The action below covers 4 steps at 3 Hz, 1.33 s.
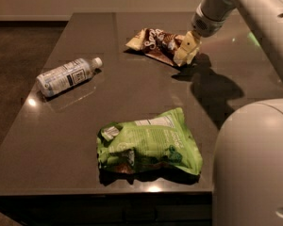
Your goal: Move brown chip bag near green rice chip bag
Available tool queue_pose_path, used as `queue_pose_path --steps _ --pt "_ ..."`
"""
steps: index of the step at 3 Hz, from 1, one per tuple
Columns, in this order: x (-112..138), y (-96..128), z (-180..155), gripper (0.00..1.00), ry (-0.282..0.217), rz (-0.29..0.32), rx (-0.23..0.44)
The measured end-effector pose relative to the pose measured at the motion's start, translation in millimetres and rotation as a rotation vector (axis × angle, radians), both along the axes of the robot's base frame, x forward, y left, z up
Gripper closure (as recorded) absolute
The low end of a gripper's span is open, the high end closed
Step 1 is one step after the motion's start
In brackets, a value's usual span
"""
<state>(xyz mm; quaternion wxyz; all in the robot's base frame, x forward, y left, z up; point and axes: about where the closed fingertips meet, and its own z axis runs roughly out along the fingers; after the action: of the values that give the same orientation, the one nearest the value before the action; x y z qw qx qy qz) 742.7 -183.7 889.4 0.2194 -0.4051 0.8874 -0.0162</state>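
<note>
Dark brown with cream-tan ends, the brown chip bag [153,42] lies flat on the far part of the grey table [132,93], a little right of the middle. Its right end meets the cream-coloured gripper [185,55], which points down at the tabletop from the upper right. Whether the gripper is spread or clamped on the bag cannot be told from this view. The pale arm [247,6] reaches in from the top right corner and throws a dark shadow on the table. The green rice chip bag [148,145] sits wrinkled near the front edge, well apart from the brown one. Between the 2 bags and off to the left, a clear plastic bottle [66,75] lies on its side, white cap pointing right. The robot's rounded white body [254,168] fills the lower right corner.
</note>
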Motion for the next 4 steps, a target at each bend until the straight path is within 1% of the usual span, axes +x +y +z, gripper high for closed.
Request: queue_pose_path --steps 1,2,3,4 --pt "12 6 -9 0.00 -0.008 -0.023 -0.007" --pt "17 17 -19 0.00 0.003 -0.023 0.001" --pt "17 26 -27 0.15 0.031 -0.013 0.018" --pt "15 33 -29 0.37 0.047 0.009 0.043"
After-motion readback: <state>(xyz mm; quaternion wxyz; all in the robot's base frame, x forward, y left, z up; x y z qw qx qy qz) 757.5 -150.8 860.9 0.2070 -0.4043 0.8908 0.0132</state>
